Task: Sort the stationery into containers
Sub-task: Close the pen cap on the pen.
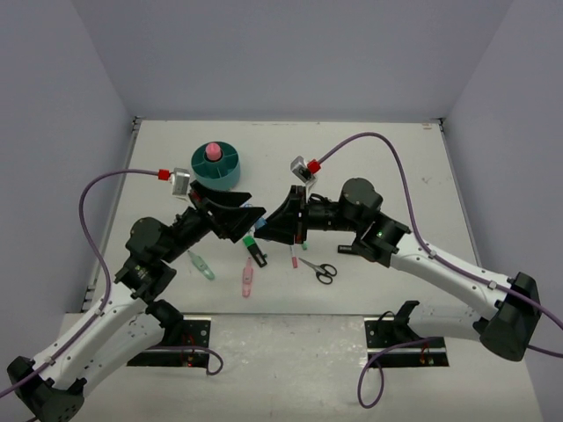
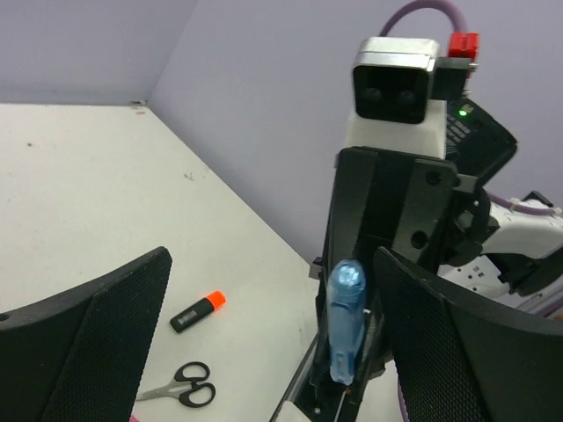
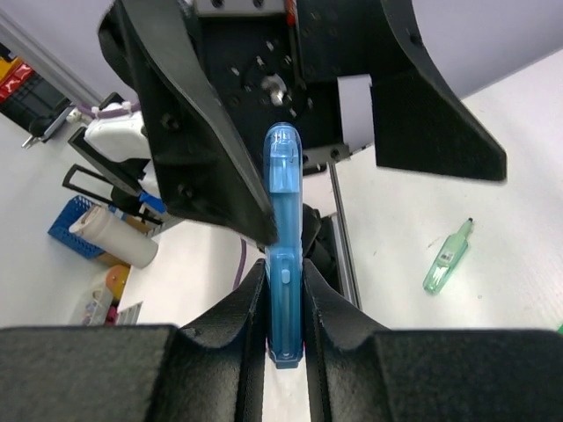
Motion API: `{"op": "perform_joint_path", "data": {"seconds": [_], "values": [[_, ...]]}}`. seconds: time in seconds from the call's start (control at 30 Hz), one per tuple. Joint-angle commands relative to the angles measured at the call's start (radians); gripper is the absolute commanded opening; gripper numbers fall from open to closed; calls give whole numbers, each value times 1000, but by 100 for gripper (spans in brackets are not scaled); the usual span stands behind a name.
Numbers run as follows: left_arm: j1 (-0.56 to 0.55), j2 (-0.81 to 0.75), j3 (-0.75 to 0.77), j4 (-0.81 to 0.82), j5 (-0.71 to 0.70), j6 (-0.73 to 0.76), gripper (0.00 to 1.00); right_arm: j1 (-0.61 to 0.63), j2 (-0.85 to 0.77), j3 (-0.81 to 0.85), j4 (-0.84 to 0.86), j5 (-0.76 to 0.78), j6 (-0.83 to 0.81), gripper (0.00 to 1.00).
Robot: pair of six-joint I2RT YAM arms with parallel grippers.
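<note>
White table (image 1: 413,167), few scuff marks, pale lilac walls (image 1: 290,53) around it. Right wrist view, off-table: blue mesh basket (image 3: 69,221), white cylinder (image 3: 119,239) touching it.

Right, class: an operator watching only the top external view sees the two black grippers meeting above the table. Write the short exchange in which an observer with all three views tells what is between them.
Operator: Is anything between the grippers?
Observer: Yes, a translucent blue plastic marker. It is clamped lengthwise between the fingers of the right gripper, with its rounded end sticking out past the fingertips.
Operator: Does the left gripper hold it too?
Observer: No. The left gripper has its jaws wide open, one finger on each side of the marker, with a gap on both sides.
</note>
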Motion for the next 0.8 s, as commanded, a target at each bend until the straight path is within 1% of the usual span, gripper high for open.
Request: {"op": "perform_joint_path", "data": {"seconds": [0.0,0.07,0.1,0.2,0.23,0.3,0.43,0.47,0.5,0.57,0.63,0.7,0.77], "values": [[1,5,56,0,118,61,93,7,-68,-39,46,-2,-21,0],[2,23,55,48,187,41,86,7,-96,-45,36,3,-22,0],[1,34,54,59,200,23,79,7,-115,-47,29,6,-23,0],[2,49,43,138,272,-6,70,7,-143,-44,-3,16,-35,0],[1,53,43,157,289,-17,65,7,-149,-39,-21,19,-39,0],[1,60,40,193,308,-32,60,6,-152,-35,-43,19,-47,0],[2,71,45,212,334,-38,35,7,-158,-36,-64,13,-55,0],[1,72,45,213,334,-37,31,6,-158,-40,-62,9,-56,0],[1,76,46,214,337,-38,28,6,-159,-41,-62,4,-57,0],[1,88,46,221,355,-41,17,7,-161,-42,-63,0,-57,0],[1,105,45,227,364,-46,11,6,-164,-40,-64,-7,-57,0],[2,115,46,228,370,-47,1,7,-168,-37,-64,-14,-58,0],[1,126,42,227,372,-52,0,7,-173,-32,-62,-26,-66,0]]}}
